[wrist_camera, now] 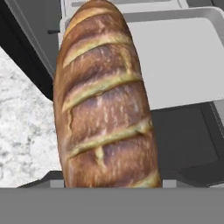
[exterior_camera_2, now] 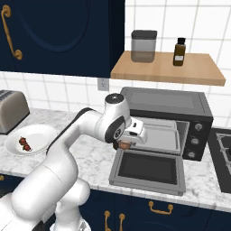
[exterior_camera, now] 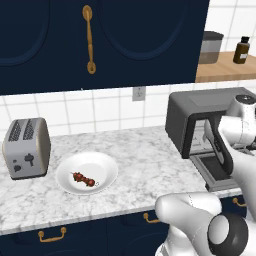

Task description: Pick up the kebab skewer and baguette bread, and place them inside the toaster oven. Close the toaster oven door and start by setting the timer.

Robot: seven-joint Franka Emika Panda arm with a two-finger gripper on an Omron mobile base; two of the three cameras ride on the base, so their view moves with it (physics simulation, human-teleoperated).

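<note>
Bread (wrist_camera: 105, 100) sits clamped in the hand (exterior_camera_2: 124, 144), held over the near left corner of the lowered door (exterior_camera_2: 149, 169), pointing at the tray (wrist_camera: 183, 61) inside the oven (exterior_camera_2: 167, 117). The fingers are hidden behind the loaf, so how deep the grip sits is hard to judge. The skewer (exterior_camera: 84, 179) lies on the plate (exterior_camera: 107, 167) on the table (exterior_camera: 135, 165), far left of the oven, near the toaster (exterior_camera: 26, 147). Risks: the loaf could catch the oven's left wall or the tray lip if pushed in off-centre, or roll onto the door if let go too early.
</note>
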